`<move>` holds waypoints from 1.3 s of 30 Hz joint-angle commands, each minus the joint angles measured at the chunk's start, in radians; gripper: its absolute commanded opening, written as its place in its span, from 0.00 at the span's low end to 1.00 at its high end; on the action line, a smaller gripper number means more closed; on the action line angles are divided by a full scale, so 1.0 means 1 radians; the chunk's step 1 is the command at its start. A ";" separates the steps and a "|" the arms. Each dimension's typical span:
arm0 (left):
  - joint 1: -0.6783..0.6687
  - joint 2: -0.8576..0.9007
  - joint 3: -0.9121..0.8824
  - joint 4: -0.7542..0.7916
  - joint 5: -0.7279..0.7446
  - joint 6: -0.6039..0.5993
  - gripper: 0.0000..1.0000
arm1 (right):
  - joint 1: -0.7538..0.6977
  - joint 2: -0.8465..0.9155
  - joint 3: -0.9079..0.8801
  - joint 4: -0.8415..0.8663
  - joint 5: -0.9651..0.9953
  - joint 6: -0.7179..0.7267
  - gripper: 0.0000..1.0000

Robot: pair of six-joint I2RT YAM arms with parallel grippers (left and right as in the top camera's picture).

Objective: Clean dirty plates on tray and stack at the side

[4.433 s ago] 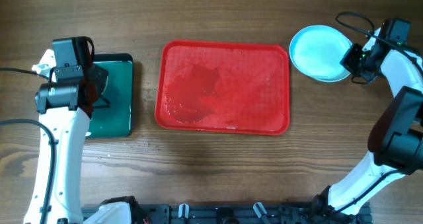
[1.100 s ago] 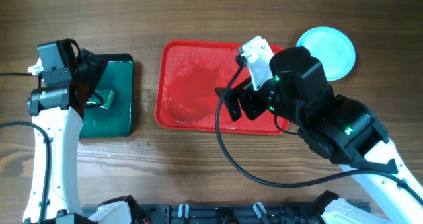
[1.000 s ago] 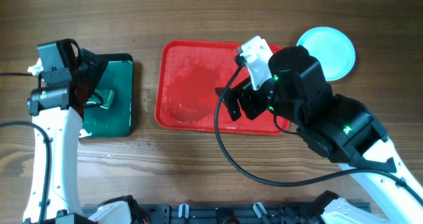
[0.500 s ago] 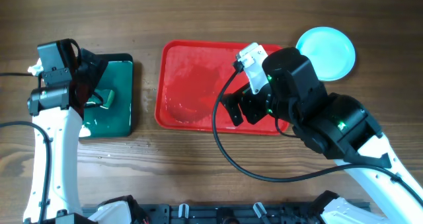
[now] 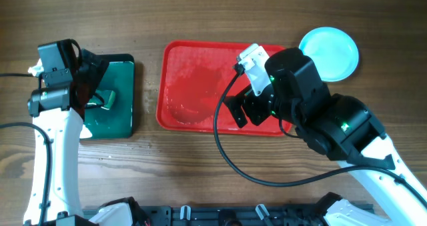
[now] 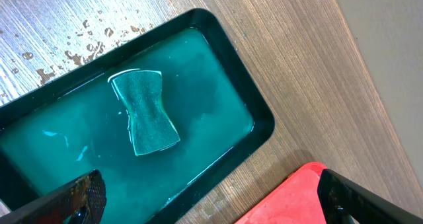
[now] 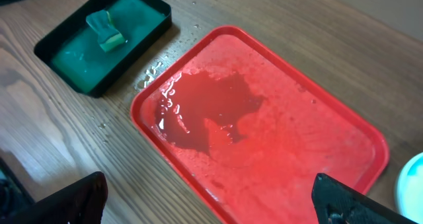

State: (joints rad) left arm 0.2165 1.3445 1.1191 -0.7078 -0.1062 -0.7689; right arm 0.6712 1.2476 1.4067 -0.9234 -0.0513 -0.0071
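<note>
Now the right end effector (image 7: 211, 214), spread and empty, has swung off the plates (image 5: 330, 49), stacked just right of the tray (image 5: 193, 73), to above the wet, bare tray: job apparently done. The left end effector (image 6: 218, 204), also spread, hangs over the sponge (image 6: 145, 112) in the green tray (image 6: 211, 98); nothing obstructs.

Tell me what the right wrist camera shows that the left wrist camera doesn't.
Right wrist only: most of the red tray with a puddle on it, no plates on it, and the edge of a turquoise plate beside it. Left wrist only: both fingers of the left gripper, spread wide. Both: the green tray holding the sponge, water drops on the table, and a corner of the red tray.
</note>
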 commanded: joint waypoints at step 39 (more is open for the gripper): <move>0.004 0.005 -0.001 0.000 0.005 0.005 1.00 | -0.618 -1.189 -1.291 0.904 -0.289 0.089 1.00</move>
State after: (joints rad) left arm 0.2165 1.3449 1.1191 -0.7097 -0.1059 -0.7689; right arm 0.1143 0.1444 0.1398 -0.0273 -0.3218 0.0475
